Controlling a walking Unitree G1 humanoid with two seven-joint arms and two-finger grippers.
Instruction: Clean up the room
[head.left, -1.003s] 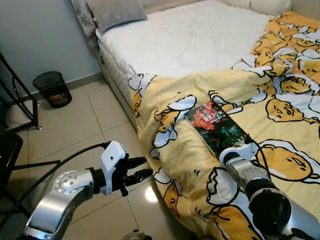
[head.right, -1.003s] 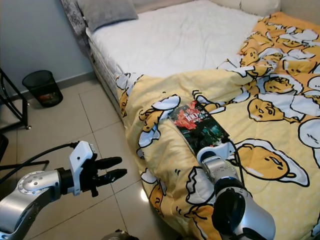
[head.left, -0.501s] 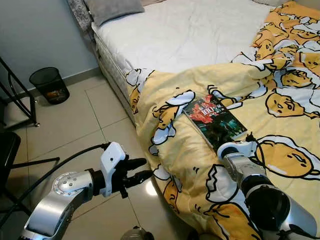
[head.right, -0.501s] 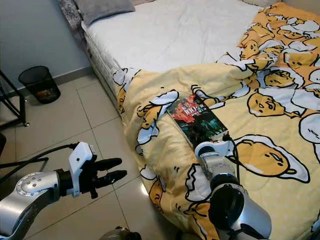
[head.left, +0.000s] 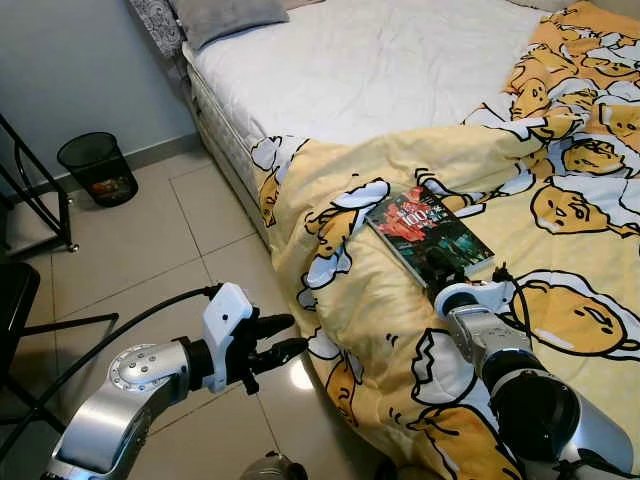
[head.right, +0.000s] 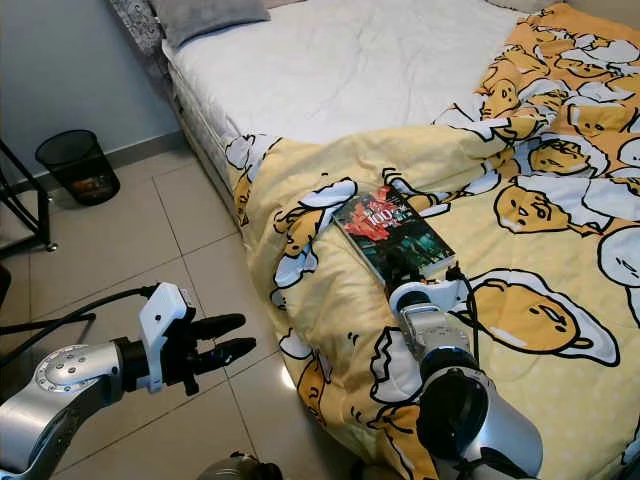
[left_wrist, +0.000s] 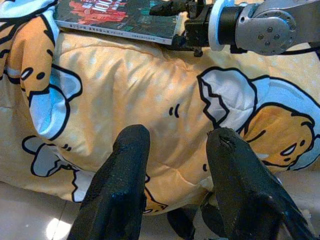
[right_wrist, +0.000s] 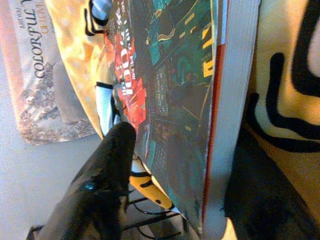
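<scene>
A book (head.left: 425, 228) with a dark red-and-green cover lies flat on the yellow cartoon-egg duvet (head.left: 375, 330), near the bed's side edge. My right gripper (head.left: 438, 266) is at the book's near end and stands open. In the right wrist view one finger (right_wrist: 107, 175) lies over the cover (right_wrist: 175, 90), and the other sits dark under the page edge. My left gripper (head.left: 280, 336) hangs open and holds nothing, over the tiled floor beside the bed. The left wrist view looks between its fingers (left_wrist: 122, 180) at the duvet's hanging side.
A white sheet (head.left: 380, 70) covers the far half of the bed, with a grey pillow (head.left: 225, 15) at its head. A black wastebasket (head.left: 97, 170) stands by the wall. A black metal rack (head.left: 40, 205) and a dark seat (head.left: 15, 300) stand at my left.
My right gripper has slid forward, so one finger now lies over the book's cover. The camera tilted slightly between the oldest frame and the later ones. The left arm has barely moved.
</scene>
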